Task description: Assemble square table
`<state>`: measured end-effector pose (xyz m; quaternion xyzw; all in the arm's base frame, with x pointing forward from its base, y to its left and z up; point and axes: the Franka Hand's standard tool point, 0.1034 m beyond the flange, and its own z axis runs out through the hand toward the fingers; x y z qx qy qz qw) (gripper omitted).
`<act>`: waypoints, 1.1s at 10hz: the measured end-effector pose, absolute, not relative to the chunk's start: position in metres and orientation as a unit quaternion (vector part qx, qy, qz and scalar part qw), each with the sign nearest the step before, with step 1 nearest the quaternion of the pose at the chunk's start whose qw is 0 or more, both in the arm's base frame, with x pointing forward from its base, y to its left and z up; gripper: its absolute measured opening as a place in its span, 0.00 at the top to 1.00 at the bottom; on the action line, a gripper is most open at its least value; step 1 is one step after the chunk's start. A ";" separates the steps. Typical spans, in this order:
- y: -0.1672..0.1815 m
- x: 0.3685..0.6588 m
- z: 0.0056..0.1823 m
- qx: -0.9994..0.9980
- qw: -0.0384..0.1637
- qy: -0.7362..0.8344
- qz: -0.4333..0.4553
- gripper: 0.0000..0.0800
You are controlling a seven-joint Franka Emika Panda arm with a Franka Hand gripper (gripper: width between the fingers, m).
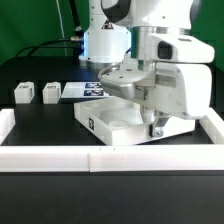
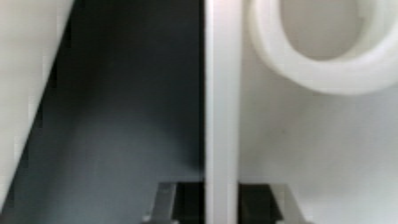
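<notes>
White tabletop (image 1: 112, 116), white legs (image 1: 24, 93) with black-and-white tags (image 1: 23, 94), black table (image 1: 50, 120), green backdrop (image 1: 25, 25).

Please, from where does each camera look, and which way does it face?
Exterior view: sits off the arm, beyond the border wall, facing across the table at the tabletop and two legs; the arm and gripper show.
Wrist view: sits on the wrist, looking down along the fingers at the tabletop's wall and round hole; only the fingertips show.
Shared: the tabletop and the gripper shut on its wall.
</notes>
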<state>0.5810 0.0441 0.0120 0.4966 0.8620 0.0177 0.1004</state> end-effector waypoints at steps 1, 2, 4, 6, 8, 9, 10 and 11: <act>0.043 0.581 0.012 0.484 0.102 0.869 0.015 0.92; 0.042 0.580 0.011 0.447 0.104 0.888 0.008 0.92; 0.058 0.578 0.008 0.397 0.104 0.912 0.002 0.92; 0.093 0.586 0.009 0.360 0.092 0.928 -0.006 0.92; 0.097 0.586 0.009 0.315 0.091 0.944 -0.028 0.92; 0.094 0.586 0.008 0.281 0.091 0.955 -0.033 0.93; 0.093 0.585 0.008 0.257 0.091 0.962 -0.037 0.93; 0.092 0.585 0.008 0.243 0.091 0.965 -0.039 0.93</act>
